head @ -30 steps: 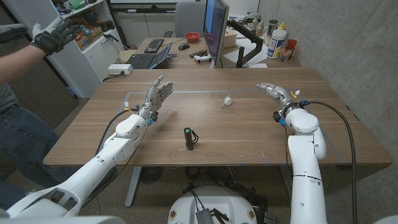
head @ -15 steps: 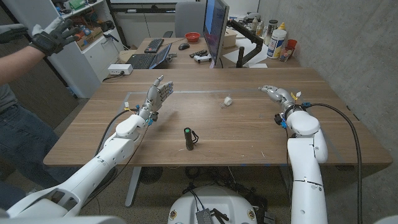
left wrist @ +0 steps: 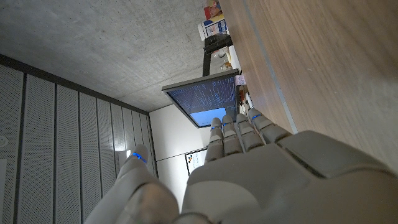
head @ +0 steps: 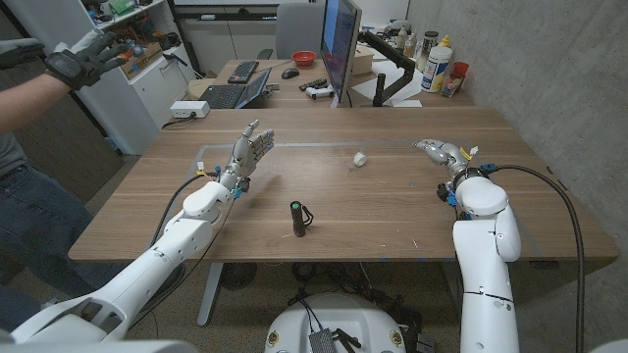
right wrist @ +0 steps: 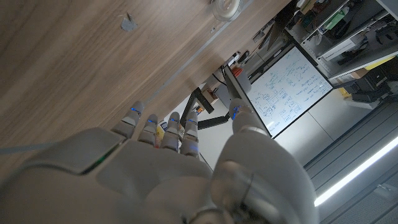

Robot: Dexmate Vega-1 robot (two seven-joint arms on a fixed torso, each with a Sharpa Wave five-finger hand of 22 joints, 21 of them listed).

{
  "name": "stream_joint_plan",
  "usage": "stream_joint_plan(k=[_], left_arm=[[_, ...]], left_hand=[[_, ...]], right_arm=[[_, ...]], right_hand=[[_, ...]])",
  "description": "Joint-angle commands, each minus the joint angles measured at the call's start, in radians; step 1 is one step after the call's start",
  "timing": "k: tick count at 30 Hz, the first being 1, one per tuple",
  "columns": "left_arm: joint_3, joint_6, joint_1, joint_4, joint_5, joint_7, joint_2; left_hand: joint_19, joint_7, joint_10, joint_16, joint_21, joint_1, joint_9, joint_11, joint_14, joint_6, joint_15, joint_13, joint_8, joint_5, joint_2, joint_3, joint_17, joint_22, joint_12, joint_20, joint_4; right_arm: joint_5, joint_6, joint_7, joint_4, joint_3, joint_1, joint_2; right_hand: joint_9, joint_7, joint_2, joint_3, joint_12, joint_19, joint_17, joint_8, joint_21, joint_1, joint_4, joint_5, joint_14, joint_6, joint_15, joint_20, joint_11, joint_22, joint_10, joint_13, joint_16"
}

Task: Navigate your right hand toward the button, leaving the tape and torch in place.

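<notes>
Wooden tabletop (head: 392, 211) spreads across the middle of the head view, and my two arms come in from the bottom corners. My right robot hand (head: 439, 152) sits at the right of the frame near the tabletop's far right part, fingers stretched out and close together, holding nothing. In the right wrist view that same hand (right wrist: 168, 162) points its fingers over the wood grain, with the tape (right wrist: 225, 7), a pale ring, at the top edge of that picture and a small grey scrap (right wrist: 127, 22) on the wood between.

My left robot hand (head: 247, 154) is raised at the left centre of the head view, fingers spread and upright, empty. The left wrist view shows its fingers (left wrist: 239, 134) extended, side by side, towards a monitor (left wrist: 208, 96).

Standing on the tabletop just below the frame's centre is the torch (head: 297, 218), a dark cylinder with a green end, well apart from both hands. A small white object (head: 359, 158) lies above and to the right of it, between my two hands; I cannot tell whether it is the button.

At the upper left, a person's gloved hand (head: 80, 57) reaches out beside the table.
</notes>
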Motion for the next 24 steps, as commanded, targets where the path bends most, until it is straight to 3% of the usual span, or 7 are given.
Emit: stream_joint_plan(k=[1,24], left_arm=[[-0.001,0.000,0.002,-0.005,-0.003,-0.004,0.003],[0.005,0.001,0.009,-0.021,0.003,-0.006,0.010]], left_hand=[[-0.004,0.000,0.005,0.003,-0.003,-0.002,0.005,-0.005,-0.001,0.010,-0.006,0.004,0.004,0.007,0.007,-0.005,0.004,0.004,0.004,-0.012,0.001],[-0.007,0.000,0.005,0.003,-0.003,0.000,0.005,-0.007,-0.003,0.017,-0.006,0.004,0.005,0.011,0.009,-0.012,0.004,0.004,0.004,-0.009,0.002]], right_arm=[[-0.108,-0.107,0.030,-0.064,-0.045,-0.024,-0.005],[-0.266,-0.254,0.049,-0.176,-0.110,-0.100,-0.007]], right_hand=[[0.002,-0.007,-0.007,0.000,0.003,-0.001,0.005,0.002,-0.002,0.003,0.003,0.009,-0.005,0.007,0.009,0.009,-0.005,0.006,0.005,0.001,0.003],[0.002,-0.012,-0.020,-0.003,0.004,-0.019,0.005,0.004,-0.020,0.003,0.003,0.016,-0.011,0.013,0.014,0.032,-0.004,0.006,0.000,0.002,0.005]])
